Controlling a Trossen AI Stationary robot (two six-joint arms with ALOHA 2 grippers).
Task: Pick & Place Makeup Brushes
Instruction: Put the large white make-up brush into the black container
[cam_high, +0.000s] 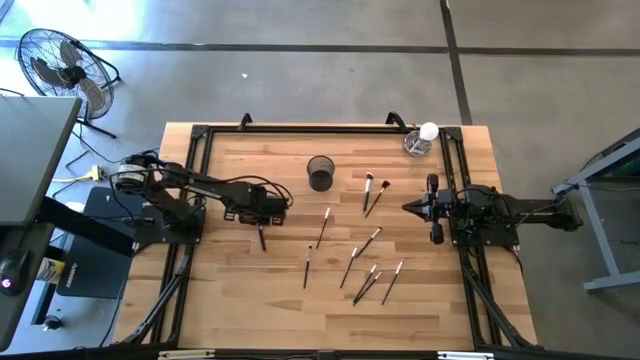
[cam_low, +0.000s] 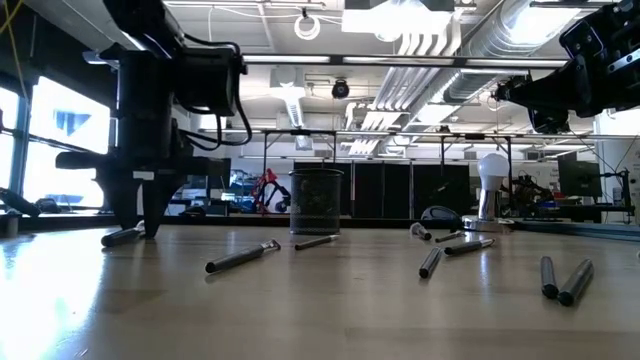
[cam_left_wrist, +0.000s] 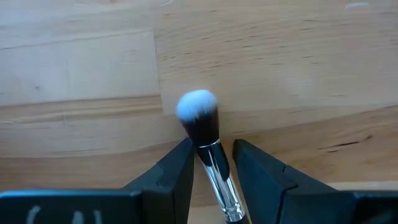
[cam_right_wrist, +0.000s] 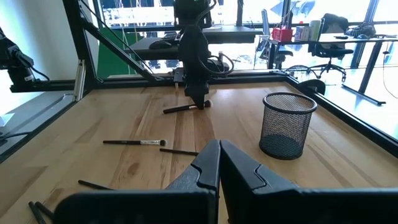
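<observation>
Brushes (cam_high: 352, 262) lie scattered across the pale wooden plank table (cam_high: 230, 290), thin sticks with small tufts, near a round black wire-mesh cup (cam_high: 320, 173). The left gripper (cam_left_wrist: 211, 163) points down at the table's left-centre, its dark wedge fingers partly open and straddling a chrome-ferruled brush (cam_left_wrist: 208, 146) with a fluffy white-tipped head; contact is unclear. The right gripper (cam_right_wrist: 219, 163) hangs at the right side, fingers pressed together, empty.

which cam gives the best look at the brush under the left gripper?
Left wrist view: the white-tipped brush lies on the wood between the left gripper fingers, ferrule and bristles clear. High view shows only a dark sliver below the gripper. Low view catches an end; right wrist view shows it far off.
</observation>
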